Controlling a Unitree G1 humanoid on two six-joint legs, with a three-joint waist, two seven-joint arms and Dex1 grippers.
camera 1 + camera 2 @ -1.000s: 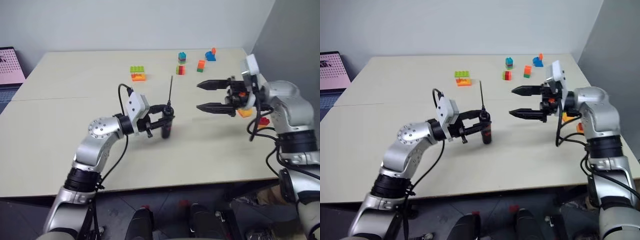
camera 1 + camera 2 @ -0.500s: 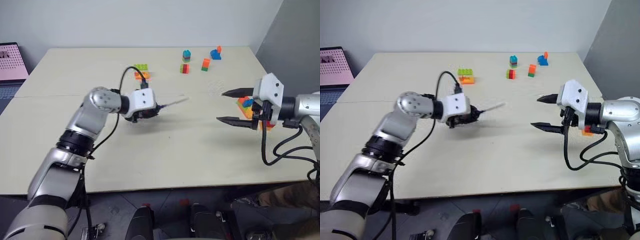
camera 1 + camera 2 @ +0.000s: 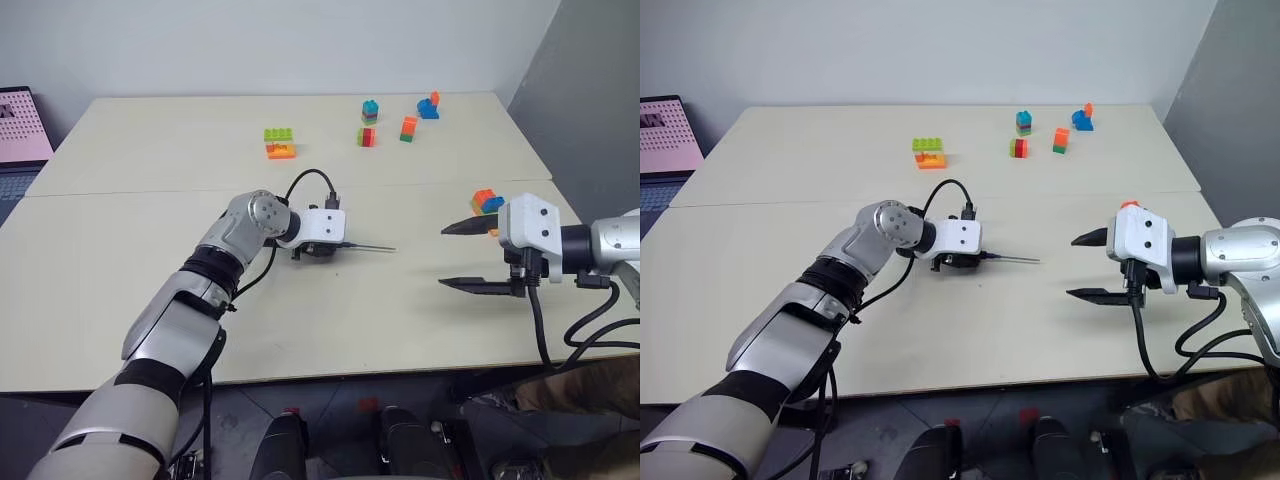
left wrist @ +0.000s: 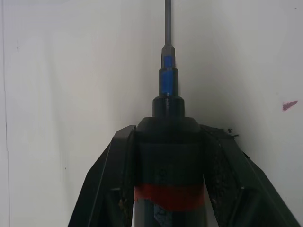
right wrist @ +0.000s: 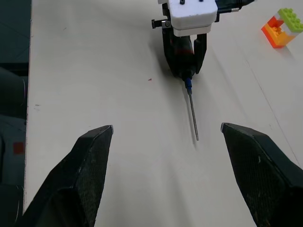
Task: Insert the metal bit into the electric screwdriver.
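Electric screwdriver (image 4: 169, 175) low over beige table (image 3: 150, 260), long axis near level, metal bit (image 3: 368, 248) seated, pointing toward right gripper (image 3: 478, 256). Left gripper (image 4: 169, 156) clamped on screwdriver; right gripper's fingers spread, empty. Grey walls.

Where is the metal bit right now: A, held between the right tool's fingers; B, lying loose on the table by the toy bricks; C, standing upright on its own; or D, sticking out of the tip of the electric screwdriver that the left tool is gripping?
D: the metal bit runs straight out of the tip of the electric screwdriver, which the left tool grips low over the table.
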